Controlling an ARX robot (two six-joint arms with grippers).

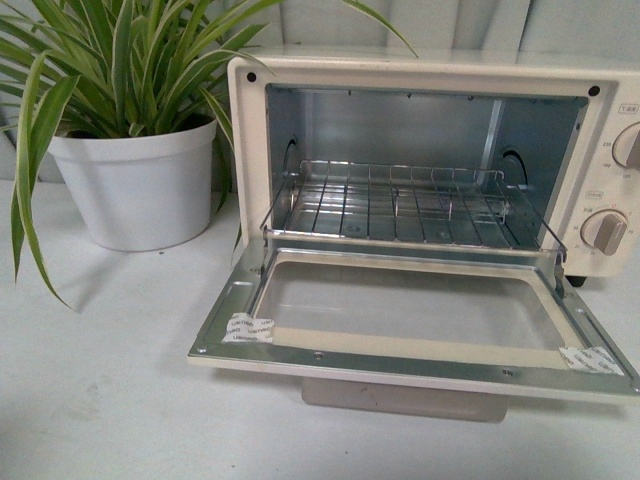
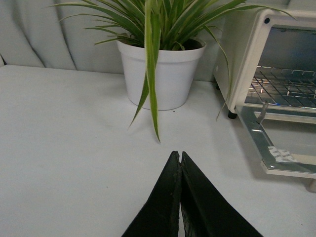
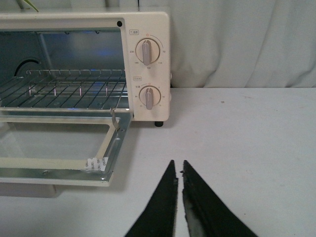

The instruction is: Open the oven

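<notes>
Since the oven (image 1: 420, 210) already sits on the tabletop (image 1: 100, 400) with its door (image 1: 410, 320) dropped flat, the main risk I see is an arm clipping the door's protruding front edge and shoving the oven. The left tool (image 2: 180, 157) and right tool (image 3: 178, 168) are both closed and empty, well apart from the door, with open tabletop on either side.

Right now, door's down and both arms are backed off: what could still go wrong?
1. The oven door lies flat, sticking out toward the robot; an arm sweeping low across the table could hit its front edge or the handle under it.
2. Plant leaves droop beside the oven's left wall; the left pincer moving that way may snag them.
3. The wire rack sits inside the oven, so a bump to the door could rattle it.
</notes>
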